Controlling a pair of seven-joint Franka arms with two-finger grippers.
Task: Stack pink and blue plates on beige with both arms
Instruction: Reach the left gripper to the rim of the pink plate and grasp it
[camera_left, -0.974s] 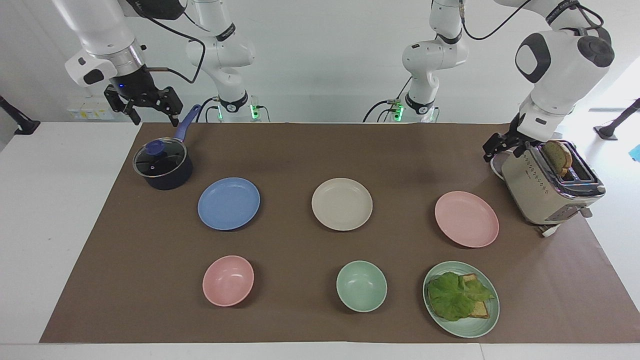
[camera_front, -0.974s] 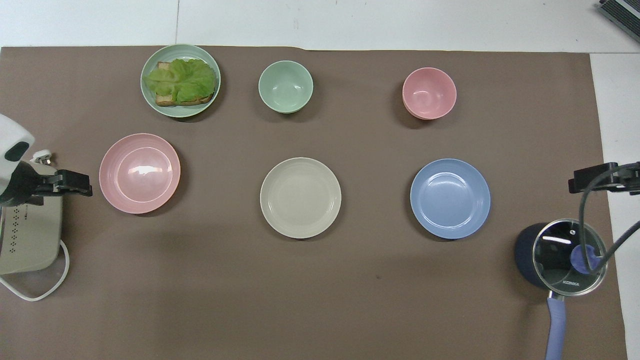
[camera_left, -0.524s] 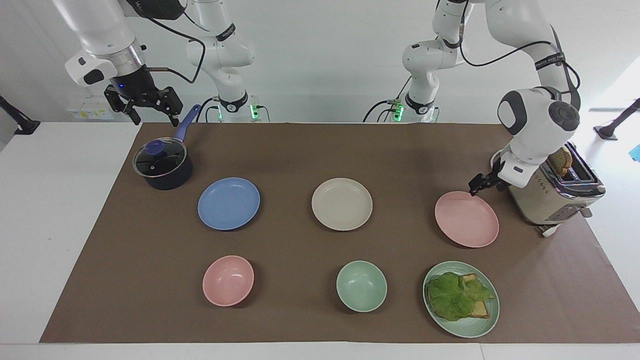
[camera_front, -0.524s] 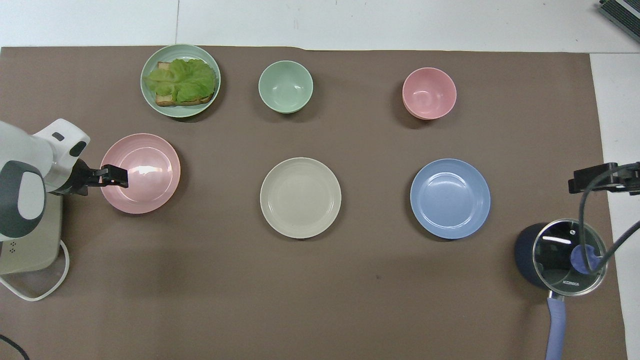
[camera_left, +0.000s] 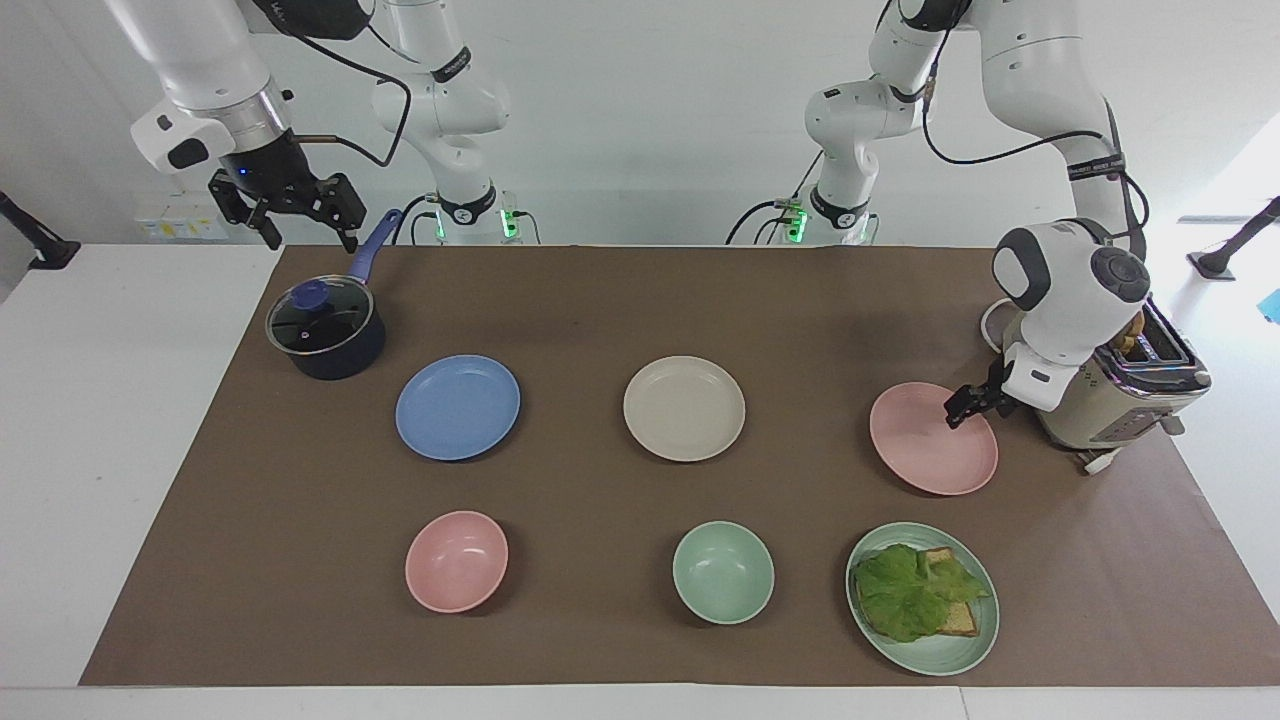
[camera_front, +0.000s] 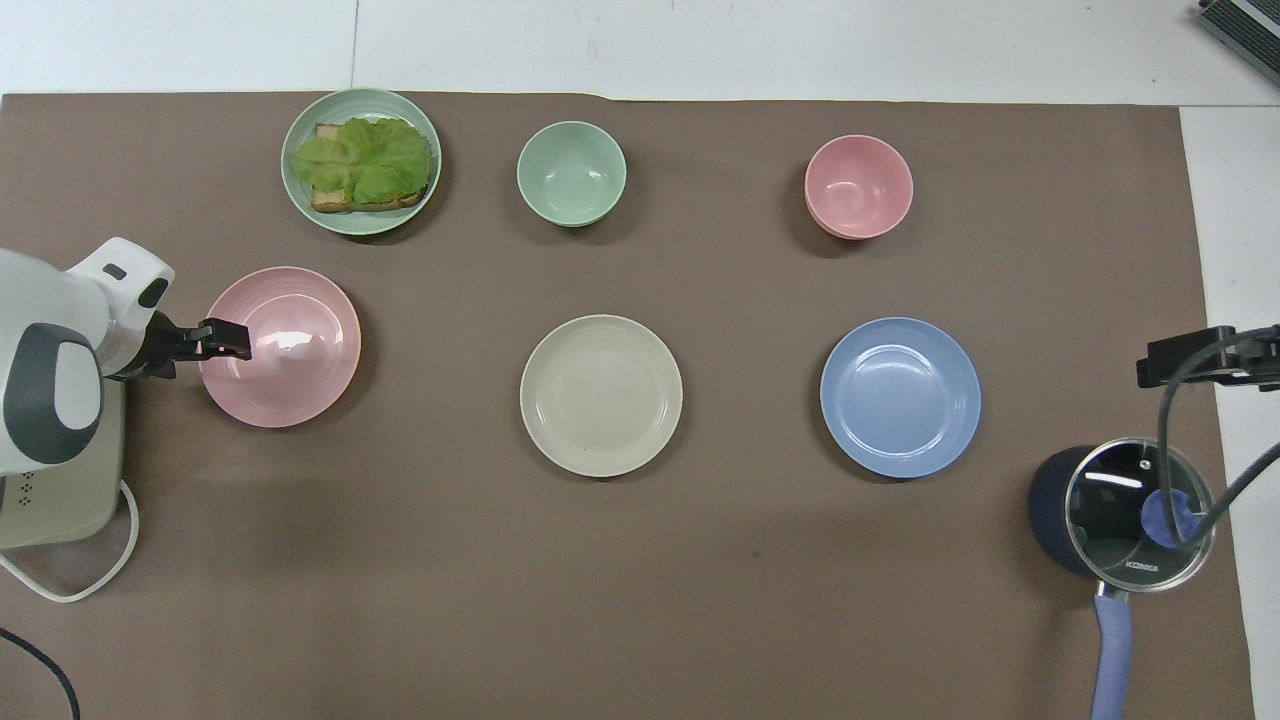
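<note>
The left gripper (camera_left: 968, 408) is low at the rim of the pink plate (camera_left: 925, 445), on the side toward the toaster (camera_left: 1110, 400). Its fingers are spread wide and grasp nothing yet; whether they already touch the rim I cannot tell. The pink plate lies flat on the brown mat (camera_left: 600, 300) near the left arm's end of the table, the beige plate (camera_left: 684, 408) is in the middle, and the blue plate (camera_left: 457, 407) is toward the right arm's end, beside the pot (camera_left: 325, 335). All three are well apart and nothing is stacked.

The right gripper (camera_left: 288, 208) waits high over the mat's corner next to the pot, also open and empty.

In my judgement the main risk is the grasp on the thin rim. The plate is shallow, so if the lower finger does not go under the edge, the fingers can close on air or push the plate along the mat toward the beige plate. A grasp at one edge only can also let the plate tilt and slip when it is lifted. The left arm's wrist is very close to the toaster, so a wide swing may knock it
</note>
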